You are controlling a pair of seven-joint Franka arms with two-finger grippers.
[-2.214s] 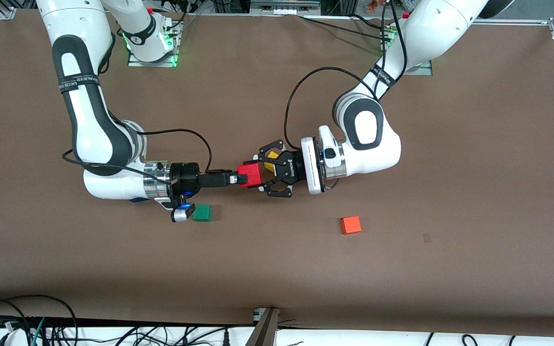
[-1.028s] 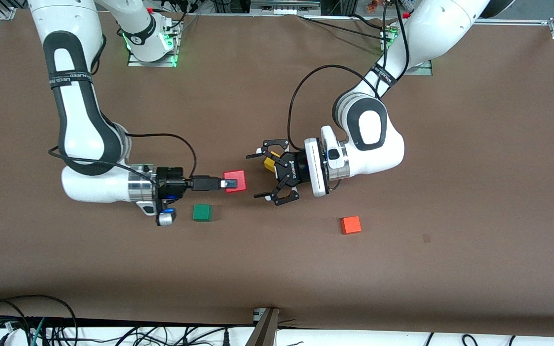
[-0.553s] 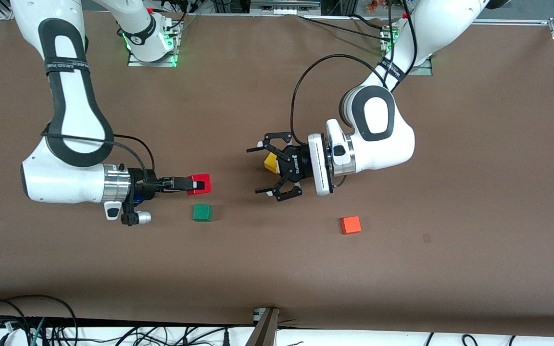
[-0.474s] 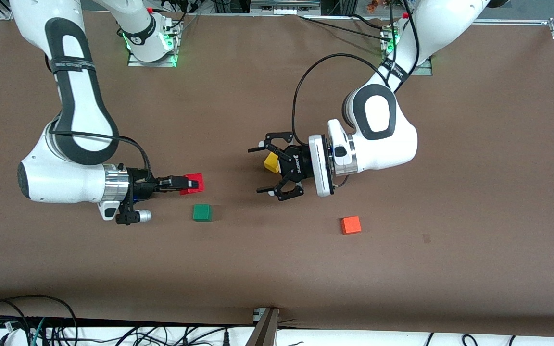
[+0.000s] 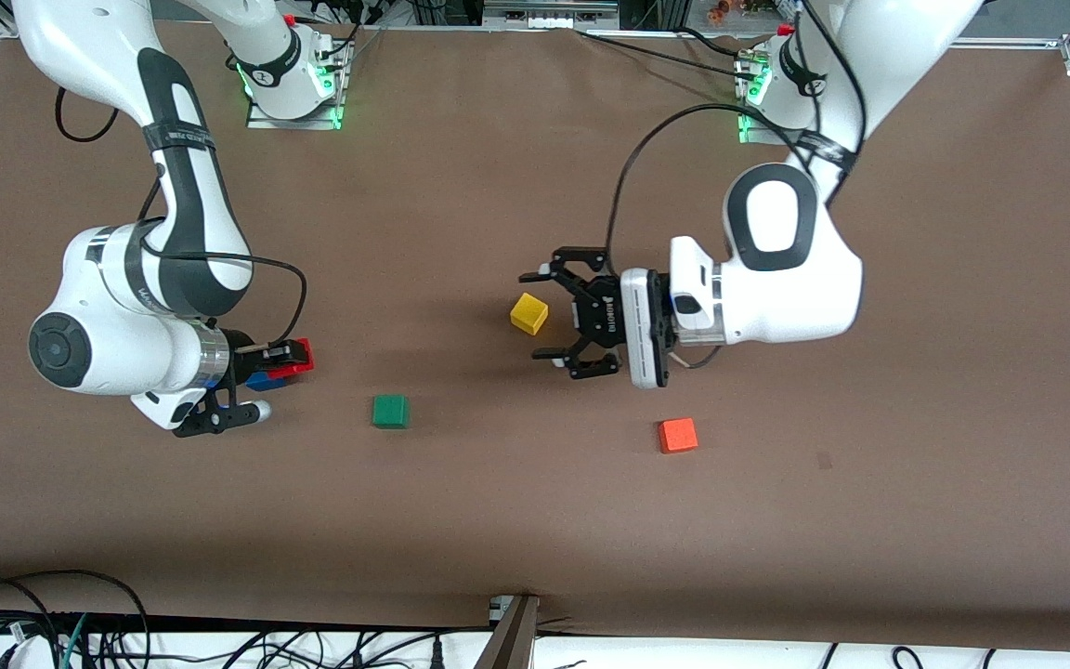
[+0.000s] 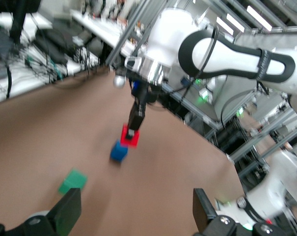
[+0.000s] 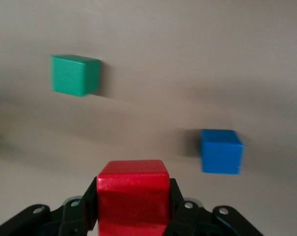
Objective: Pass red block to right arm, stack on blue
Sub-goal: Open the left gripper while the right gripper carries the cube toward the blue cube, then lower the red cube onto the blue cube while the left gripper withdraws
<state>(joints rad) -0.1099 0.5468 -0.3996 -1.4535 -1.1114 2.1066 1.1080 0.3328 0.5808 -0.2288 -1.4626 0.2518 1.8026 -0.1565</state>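
Handover: judging by who is holding what, this part is done, since the red block (image 5: pixel 300 357) is sitting in the right tool (image 5: pixel 290 359) and the left tool (image 5: pixel 561 310) is carrying nothing.
Right tool: it is gripping the red block between closed fingers, up in the air at the right arm's end of the worktop (image 5: pixel 535 520), over the blue block (image 5: pixel 263 380) or just beside it.
Left tool: its fingers are spread wide and empty over the middle of the worktop, beside the yellow block (image 5: pixel 528 313); the left arm is drawing back toward its own side.
Blue block: it is lying on the worktop with nothing on top, near the green block (image 5: pixel 390 411), which is nearer to the middle.
Left to do: lining the red block up over the blue, lowering it, letting go.
Hard to make out: in the front view the right wrist is covering most of the blue block, so the line-up is unclear; the right wrist view is showing the blue block off to one side of the red, apart from it.
Also present: the orange block (image 5: pixel 677 435) is lying untouched toward the left arm's end.
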